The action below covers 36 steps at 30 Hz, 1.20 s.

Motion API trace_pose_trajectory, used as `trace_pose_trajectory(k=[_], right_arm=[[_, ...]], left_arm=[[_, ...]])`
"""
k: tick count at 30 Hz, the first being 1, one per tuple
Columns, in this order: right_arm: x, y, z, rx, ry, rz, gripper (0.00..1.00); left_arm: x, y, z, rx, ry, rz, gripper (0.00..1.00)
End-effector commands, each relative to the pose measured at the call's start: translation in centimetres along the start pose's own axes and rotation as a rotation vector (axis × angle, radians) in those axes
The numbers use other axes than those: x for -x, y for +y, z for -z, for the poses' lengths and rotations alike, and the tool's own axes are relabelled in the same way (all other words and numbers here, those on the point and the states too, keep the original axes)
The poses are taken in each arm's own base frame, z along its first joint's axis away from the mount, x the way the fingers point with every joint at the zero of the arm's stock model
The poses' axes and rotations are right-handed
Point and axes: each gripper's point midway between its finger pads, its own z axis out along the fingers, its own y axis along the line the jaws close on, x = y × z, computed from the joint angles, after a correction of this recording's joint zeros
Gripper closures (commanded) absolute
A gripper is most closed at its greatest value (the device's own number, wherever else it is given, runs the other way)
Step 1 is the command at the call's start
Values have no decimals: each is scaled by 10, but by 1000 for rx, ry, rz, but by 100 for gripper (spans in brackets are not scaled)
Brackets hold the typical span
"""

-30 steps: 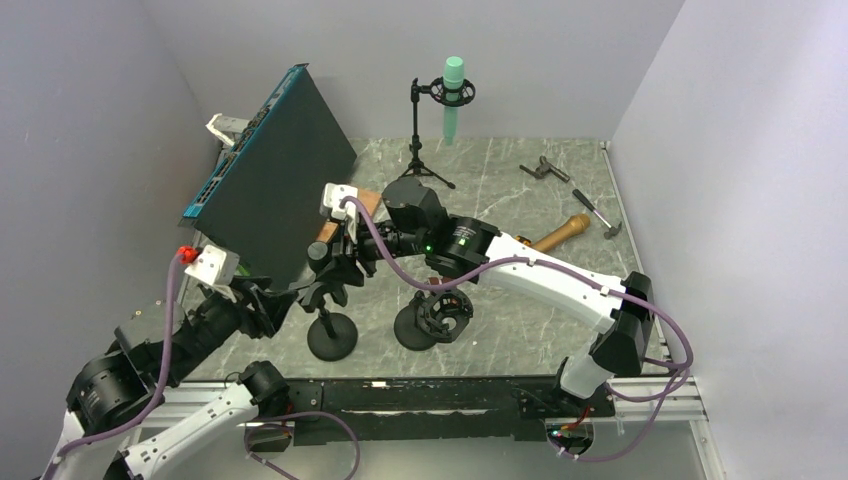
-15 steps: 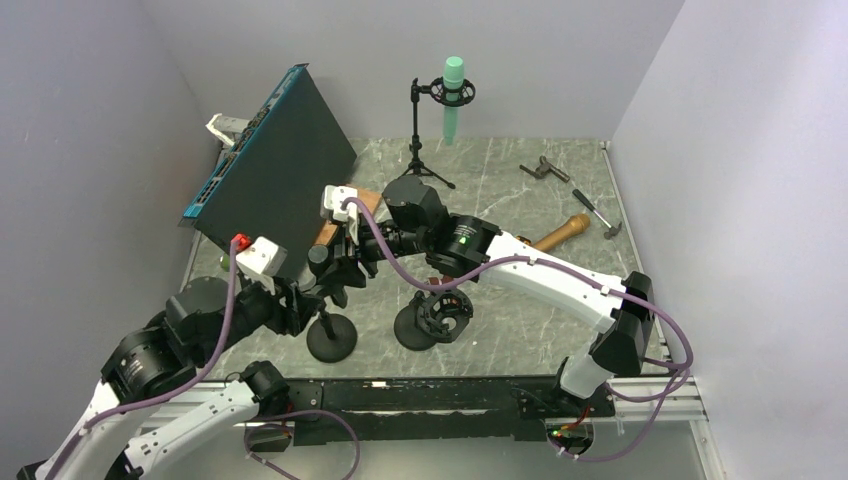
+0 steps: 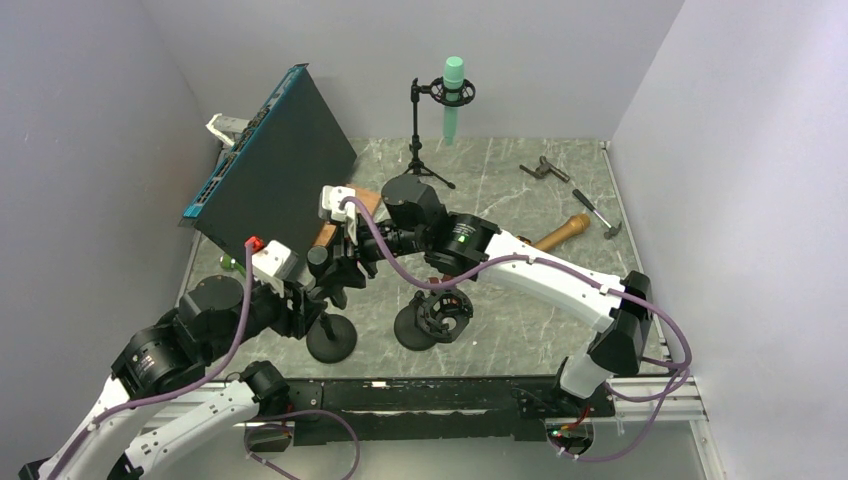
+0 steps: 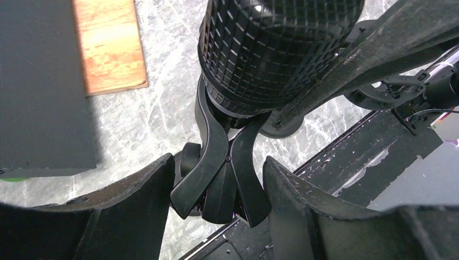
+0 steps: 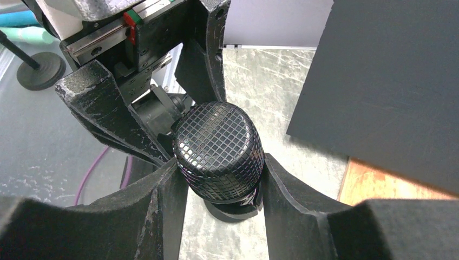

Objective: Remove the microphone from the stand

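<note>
A black microphone (image 5: pixel 219 151) with a mesh head (image 4: pixel 276 49) sits in the spring clip (image 4: pixel 224 173) of a stand with a round base (image 3: pixel 332 338). My right gripper (image 5: pixel 219 168) is shut on the mesh head, one finger against each side. My left gripper (image 4: pixel 219 168) is open and straddles the clip's two spread handles just below the head, with both fingers close against them. In the top view the left gripper (image 3: pixel 312 300) comes in from the left and the right gripper (image 3: pixel 335 262) from the right. The stand's pole is mostly hidden by the fingers.
A second round-base stand with an empty ring mount (image 3: pixel 435 318) stands just right of the first. A dark blue-edged panel (image 3: pixel 275 170) leans at the back left above a wooden block (image 3: pixel 360 205). A green microphone (image 3: pixel 453 95) on a tripod stands at the back. A wooden-handled object (image 3: pixel 560 232) and tools (image 3: pixel 590 210) lie right.
My left arm has swung in from the left, bringing its gripper round the stand's clip. The right gripper has stayed shut on the microphone head.
</note>
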Motion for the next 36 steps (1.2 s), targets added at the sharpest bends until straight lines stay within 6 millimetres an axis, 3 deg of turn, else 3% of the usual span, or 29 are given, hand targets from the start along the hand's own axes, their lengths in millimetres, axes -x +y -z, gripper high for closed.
trace_pose_trajectory(k=[1, 27, 28, 30, 32, 33, 36], right_arm=[[4, 7, -2, 37, 11, -33, 100], [-3, 6, -4, 35, 25, -41, 100], [-3, 6, -4, 34, 24, -41, 100], [-3, 6, -5, 32, 24, -40, 100], [-3, 3, -5, 22, 25, -40, 100], [-2, 1, -5, 14, 23, -39, 100], [1, 0, -4, 2, 15, -35, 100]], left_arm=[[-5, -9, 1, -55, 24, -16, 36], [-19, -14, 14, -114, 72, -72, 37], [-19, -11, 14, -96, 73, -73, 39], [-19, -3, 12, -47, 81, -72, 52], [-18, -1, 10, -36, 87, -74, 89], [-18, 2, 9, -10, 94, -68, 100], [-18, 5, 4, 11, 110, -69, 100]])
